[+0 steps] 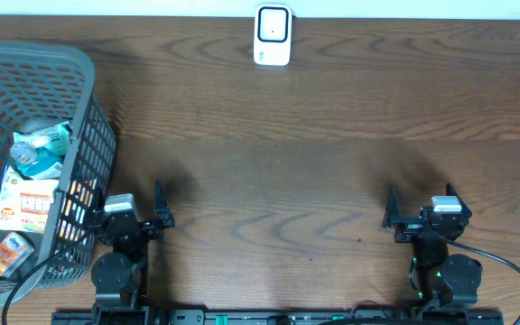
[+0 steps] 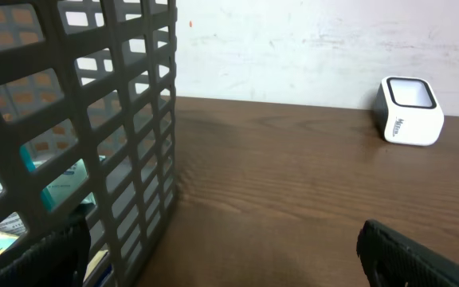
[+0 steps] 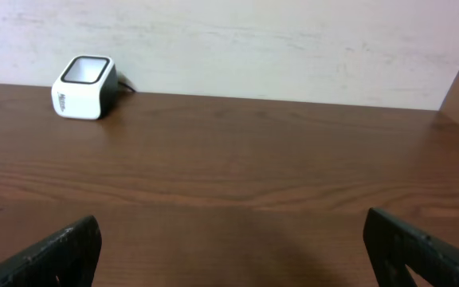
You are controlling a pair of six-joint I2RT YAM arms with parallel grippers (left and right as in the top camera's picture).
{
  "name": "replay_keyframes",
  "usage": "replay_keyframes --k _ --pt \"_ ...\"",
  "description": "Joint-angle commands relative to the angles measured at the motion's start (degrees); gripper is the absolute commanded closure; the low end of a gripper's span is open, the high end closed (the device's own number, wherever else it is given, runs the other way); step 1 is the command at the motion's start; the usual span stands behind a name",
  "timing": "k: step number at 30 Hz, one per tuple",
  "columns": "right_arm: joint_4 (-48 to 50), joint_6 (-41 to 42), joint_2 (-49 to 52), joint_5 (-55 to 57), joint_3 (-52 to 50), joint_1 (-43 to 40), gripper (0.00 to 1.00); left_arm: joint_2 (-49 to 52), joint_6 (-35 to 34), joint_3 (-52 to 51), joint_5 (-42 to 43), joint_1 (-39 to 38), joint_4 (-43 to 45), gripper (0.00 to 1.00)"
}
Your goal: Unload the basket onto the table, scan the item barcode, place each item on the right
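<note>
The left hand [image 1: 126, 209] hangs released, jaws spread wide and holding nothing, right beside the grey basket [image 1: 81, 68]. The right hand [image 1: 421, 208] is equally wide and empty, well apart over the tabletop [image 1: 278, 181]. Packaged items [image 1: 27, 203] lie inside the basket. The white scanner [image 1: 272, 34] stands at the far edge, midway across.

basket [image 1: 97, 149]: left, items [image 1: 30, 194] inside | scanner [image 1: 272, 36]: far edge, centre

One basket [image 1: 96, 149], one white scanner [image 1: 272, 34], at least three packets [image 1: 30, 206]
</note>
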Motion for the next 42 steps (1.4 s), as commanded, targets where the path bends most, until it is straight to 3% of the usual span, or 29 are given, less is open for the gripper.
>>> replay_keyframes --k 1,28,32,42 --pt "0.0 -0.5 -0.3 -0.3 -0.5 0.4 0.01 -0.4 -0.3 -1.9 0.1 0.3 -0.8 0.02" --pt "0.0 -0.5 -0.3 -0.3 -0.5 0.4 0.01 -0.4 0.2 -1.9 -0.5 0.3 0.2 0.02" --pt "0.0 -0.5 -0.3 -0.3 -0.5 0.4 0.01 -0.4 -7.1 -1.9 7.8 0.3 0.4 0.02" --pt "0.0 -0.5 -0.3 -0.3 -0.5 0.4 0.01 -0.4 -12.2 -1.8 18.6 0.2 2.3 0.02"
